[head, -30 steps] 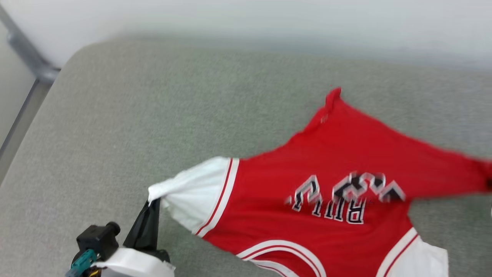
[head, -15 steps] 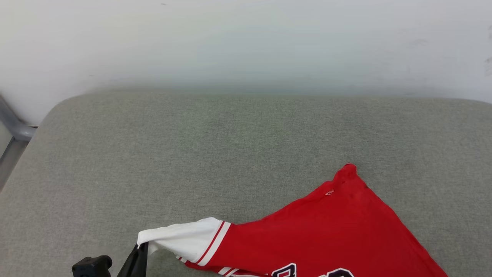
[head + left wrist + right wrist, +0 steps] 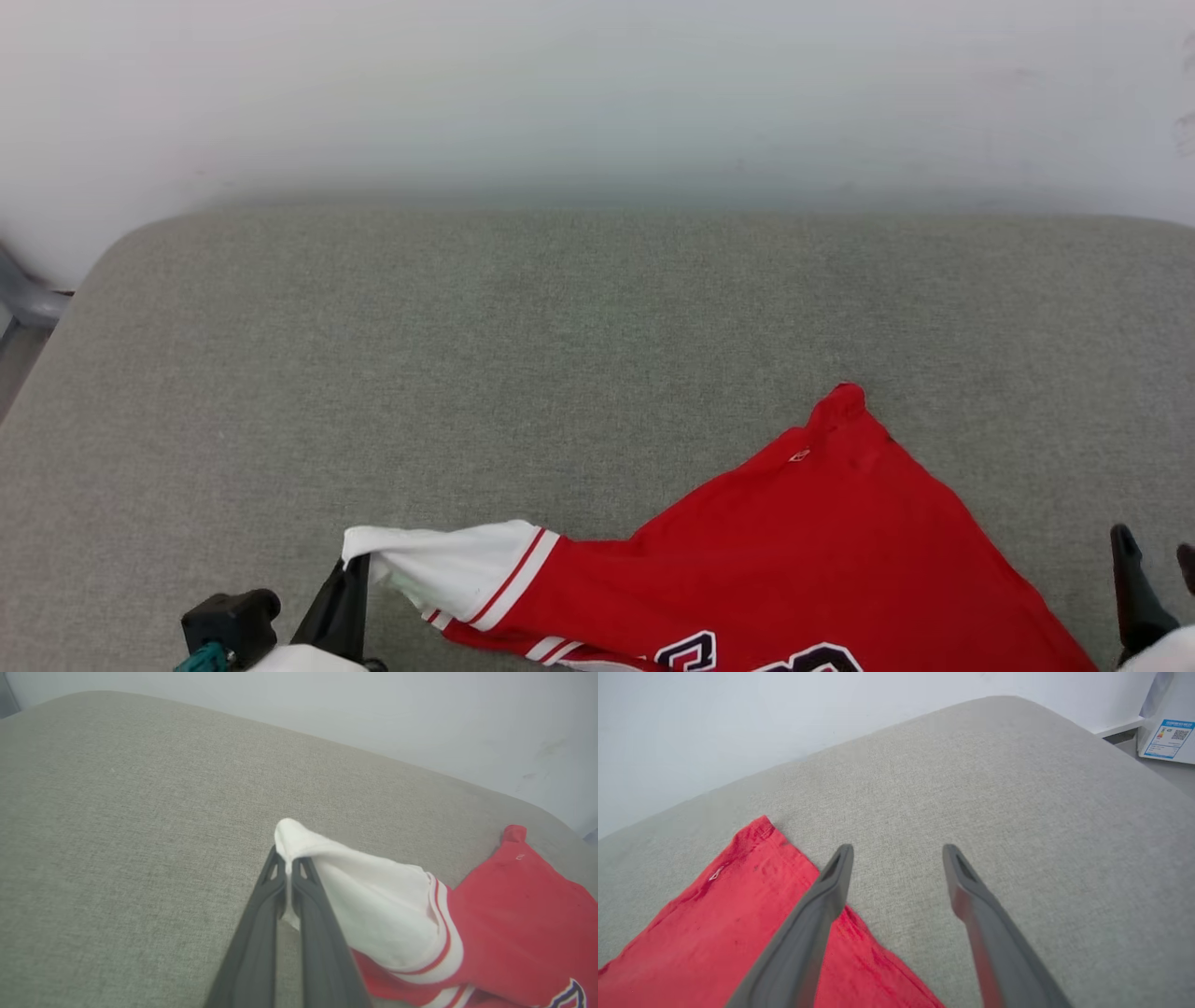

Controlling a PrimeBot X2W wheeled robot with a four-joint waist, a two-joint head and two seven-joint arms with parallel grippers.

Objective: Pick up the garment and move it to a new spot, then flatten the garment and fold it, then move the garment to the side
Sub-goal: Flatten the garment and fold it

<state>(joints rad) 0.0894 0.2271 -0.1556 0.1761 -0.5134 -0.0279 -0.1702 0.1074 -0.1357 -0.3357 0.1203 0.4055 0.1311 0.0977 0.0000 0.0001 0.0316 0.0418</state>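
Left gripper jaws clamp the white sleeve of the jersey at seven o'clock; right gripper jaws gape empty at four. One-sided dragging could bunch it.

Long dark slotted fingers; white wrist shell; black block; teal connector.

Garment was soft matt cloth, lightly creased, cushion was coarse woven grey fabric, matt, fingers of right hand looked smooth matt dark plastic, wall was smooth and matt
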